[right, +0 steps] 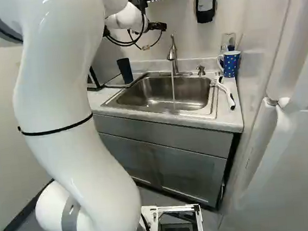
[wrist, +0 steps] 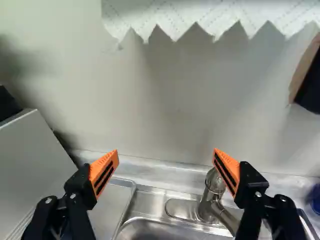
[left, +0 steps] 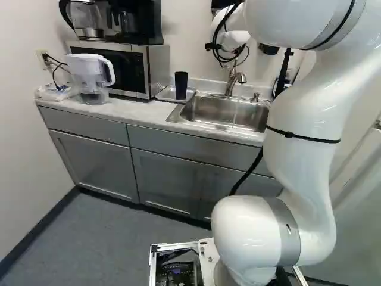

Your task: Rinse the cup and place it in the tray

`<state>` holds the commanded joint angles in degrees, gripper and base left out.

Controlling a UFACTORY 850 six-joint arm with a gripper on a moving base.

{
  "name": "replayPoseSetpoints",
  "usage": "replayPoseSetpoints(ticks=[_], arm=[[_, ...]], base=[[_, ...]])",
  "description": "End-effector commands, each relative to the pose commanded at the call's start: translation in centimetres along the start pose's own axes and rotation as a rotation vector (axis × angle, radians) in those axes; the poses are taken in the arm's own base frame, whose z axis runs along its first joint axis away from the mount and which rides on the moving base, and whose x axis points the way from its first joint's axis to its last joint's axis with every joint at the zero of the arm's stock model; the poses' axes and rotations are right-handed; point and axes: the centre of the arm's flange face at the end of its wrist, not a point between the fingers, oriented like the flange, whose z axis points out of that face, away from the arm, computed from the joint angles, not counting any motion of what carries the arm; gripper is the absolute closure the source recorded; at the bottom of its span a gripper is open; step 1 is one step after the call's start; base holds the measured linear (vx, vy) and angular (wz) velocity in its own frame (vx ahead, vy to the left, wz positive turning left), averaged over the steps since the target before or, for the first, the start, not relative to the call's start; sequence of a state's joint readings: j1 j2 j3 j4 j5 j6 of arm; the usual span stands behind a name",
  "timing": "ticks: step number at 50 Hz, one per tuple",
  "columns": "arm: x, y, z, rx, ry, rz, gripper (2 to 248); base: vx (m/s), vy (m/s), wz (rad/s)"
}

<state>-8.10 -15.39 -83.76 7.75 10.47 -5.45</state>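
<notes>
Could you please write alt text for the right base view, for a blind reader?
Water runs from a faucet into a sink; a dark cup stands on a tray at its left, a blue patterned mug at its right. The white arm rises in front, left of the middle.

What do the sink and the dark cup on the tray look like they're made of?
The sink looks like brushed stainless steel, judging by its grey sheen and soft reflections. The cup seems matte plastic, dark and opaque, though coated metal could look alike.
</notes>
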Motion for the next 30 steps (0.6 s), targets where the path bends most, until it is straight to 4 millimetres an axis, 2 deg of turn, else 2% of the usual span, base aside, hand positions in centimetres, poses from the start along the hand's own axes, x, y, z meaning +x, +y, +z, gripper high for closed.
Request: replayPoseSetpoints(ticks=[10,30], arm=[[0.7,1.5,0.1,-0.022,0.014,0.005,3],[0.8,1.6,0.4,-0.025,0.015,0.005,3]], base=[[0.000,0.000,0.000],[0.000,0.000,0.000]])
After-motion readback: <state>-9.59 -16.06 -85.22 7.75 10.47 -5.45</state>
